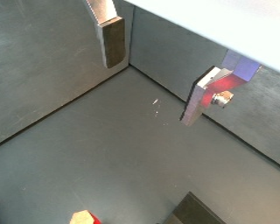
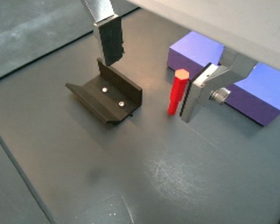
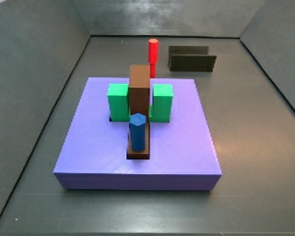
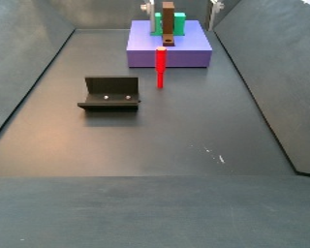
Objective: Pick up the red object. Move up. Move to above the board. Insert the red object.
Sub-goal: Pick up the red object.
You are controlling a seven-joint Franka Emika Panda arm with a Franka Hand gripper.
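— Where is the claw (image 2: 149,74) standing?

— It is hanging spread and empty, silver plates with dark pads, the red object (image 2: 175,93) standing upright on the worktop (image 2: 166,175) just beside one finger (image 2: 206,91) — the pick-up is the step in hand.

— Next move?

— Centring over that slim, smooth rod and closing; the brown board (image 3: 139,101) is standing well apart on the purple slab (image 3: 187,152).

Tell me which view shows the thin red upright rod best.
A side view: the thin red upright rod stands whole, unobstructed, on the floor. The opposite side view shows nearly all of it behind the narrow brown board. A wrist view shows it beside the open gripper, one finger alongside.
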